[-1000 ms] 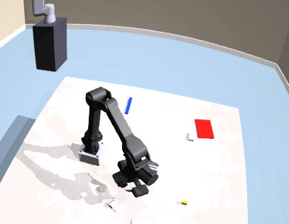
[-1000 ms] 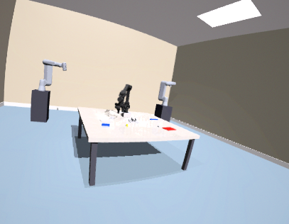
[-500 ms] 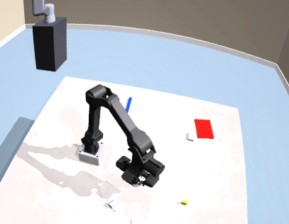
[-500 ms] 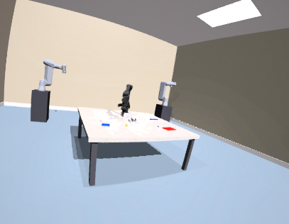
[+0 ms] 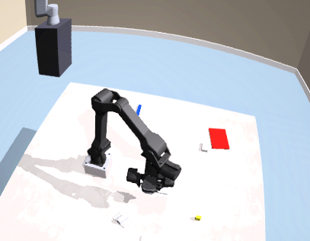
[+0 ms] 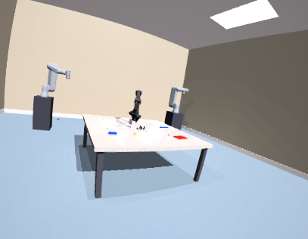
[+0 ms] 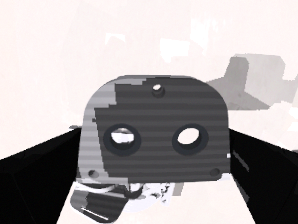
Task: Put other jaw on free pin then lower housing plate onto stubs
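White table (image 5: 238, 183) (image 6: 154, 147), jaws (image 5: 149, 191) (image 7: 154, 150) gripping housing plate (image 7: 155, 112).

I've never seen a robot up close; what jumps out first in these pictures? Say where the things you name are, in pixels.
The jointed black robot arm (image 5: 145, 133) (image 6: 137, 106), rising from the big pale table (image 5: 238, 183) (image 6: 154, 147). Close up, its claw (image 7: 153, 135) grips a grey plate with a rounded top and two large round holes (image 7: 157, 115). Then the flat bright red rectangle (image 5: 218, 138) (image 6: 180, 137) lying on the table catches the eye.

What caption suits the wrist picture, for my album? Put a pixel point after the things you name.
A plate with two large holes (image 7: 165, 112), held in the claw (image 7: 153, 135).
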Robot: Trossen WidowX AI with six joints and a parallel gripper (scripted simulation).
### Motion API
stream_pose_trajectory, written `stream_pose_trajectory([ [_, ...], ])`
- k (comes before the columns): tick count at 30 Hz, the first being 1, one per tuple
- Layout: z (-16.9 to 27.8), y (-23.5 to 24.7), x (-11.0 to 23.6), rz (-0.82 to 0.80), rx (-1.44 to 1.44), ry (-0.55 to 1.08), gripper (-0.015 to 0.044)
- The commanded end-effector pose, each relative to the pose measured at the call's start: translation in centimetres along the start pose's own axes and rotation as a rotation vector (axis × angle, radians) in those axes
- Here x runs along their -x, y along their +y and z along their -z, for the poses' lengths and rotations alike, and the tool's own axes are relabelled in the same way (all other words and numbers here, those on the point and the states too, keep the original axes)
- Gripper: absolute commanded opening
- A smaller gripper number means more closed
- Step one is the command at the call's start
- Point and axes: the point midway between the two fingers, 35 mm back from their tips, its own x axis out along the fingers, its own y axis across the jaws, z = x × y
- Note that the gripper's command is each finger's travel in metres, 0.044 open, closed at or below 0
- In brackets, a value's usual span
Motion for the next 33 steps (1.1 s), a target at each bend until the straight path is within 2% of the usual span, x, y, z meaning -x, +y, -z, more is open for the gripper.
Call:
stream_pose_trajectory([
  [1, 1.2, 0.1, 0.1, -0.003, 0.172, -0.007, 0.0351],
  [33, 8.8, 0.2, -0.1, -0.004, 1.277, -0.004, 0.0351],
])
